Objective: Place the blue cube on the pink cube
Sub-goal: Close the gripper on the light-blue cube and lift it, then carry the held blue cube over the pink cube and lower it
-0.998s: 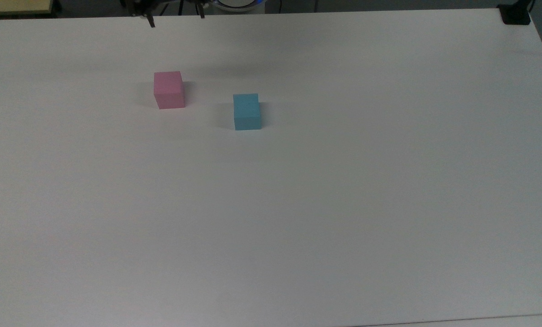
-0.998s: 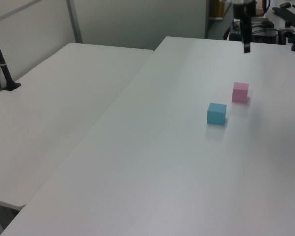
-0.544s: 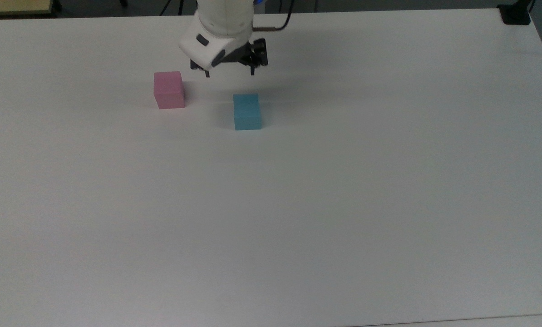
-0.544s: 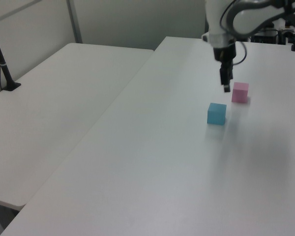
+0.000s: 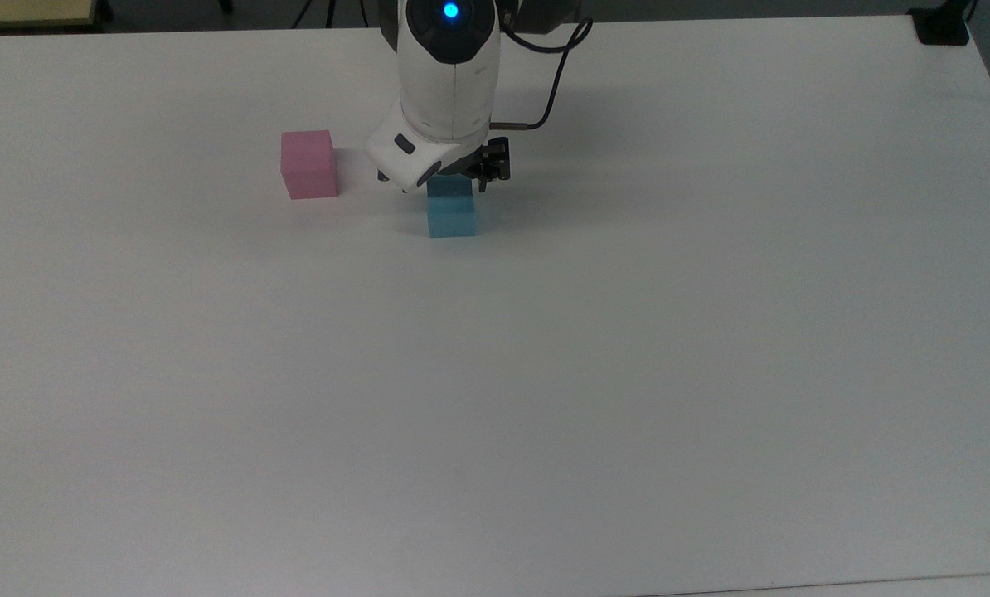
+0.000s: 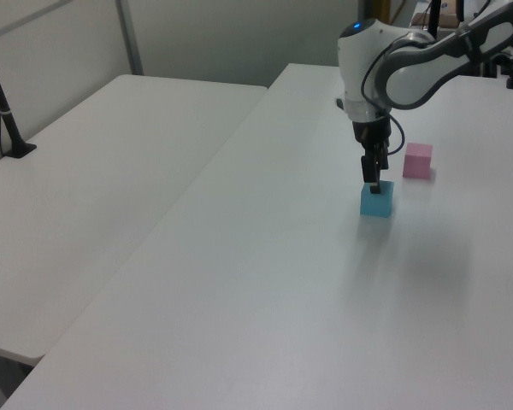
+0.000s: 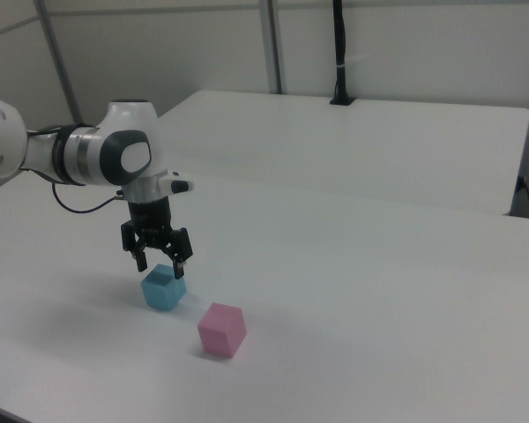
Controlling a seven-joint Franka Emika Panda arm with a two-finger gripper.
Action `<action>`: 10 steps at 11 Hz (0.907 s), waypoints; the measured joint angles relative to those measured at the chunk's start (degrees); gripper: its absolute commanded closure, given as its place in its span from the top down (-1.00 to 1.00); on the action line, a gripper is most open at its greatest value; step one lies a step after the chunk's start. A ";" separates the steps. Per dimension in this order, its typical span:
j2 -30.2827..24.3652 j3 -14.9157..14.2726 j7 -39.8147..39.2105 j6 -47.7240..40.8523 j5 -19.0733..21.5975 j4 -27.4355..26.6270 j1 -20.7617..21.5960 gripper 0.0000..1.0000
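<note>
Going left to right in the top view: the pink cube sits free on the white surface, then a short gap, then the blue cube, apart from it and a little nearer the camera. My gripper hangs directly over the blue cube with my fingers spread wider than the cube, tips just above its top corners and not yet closed on anything.

I judge this to be the approach for the pick. Next I need to sink straight down until my fingers straddle the cube's sides, close, lift clear, carry it toward the top view's left and set it squarely on the pink one.

Room is generous: the surface is open on every side of both cubes, its edges well away.
</note>
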 measured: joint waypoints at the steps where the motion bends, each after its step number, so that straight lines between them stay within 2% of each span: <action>1: 0.68 0.35 0.24 0.42 0.00 0.00 0.00 1.00; 2: 1.36 0.58 0.37 1.30 0.00 0.00 0.00 0.67; 4: 2.61 0.97 0.63 3.22 0.00 -0.01 0.00 -0.51; 5: 2.96 1.01 0.66 3.62 0.00 -0.01 0.00 -0.70; 8: 2.69 1.00 0.83 3.72 0.00 0.55 -0.33 -0.70; 10: 0.34 0.96 0.70 2.29 0.00 1.18 -2.56 -0.70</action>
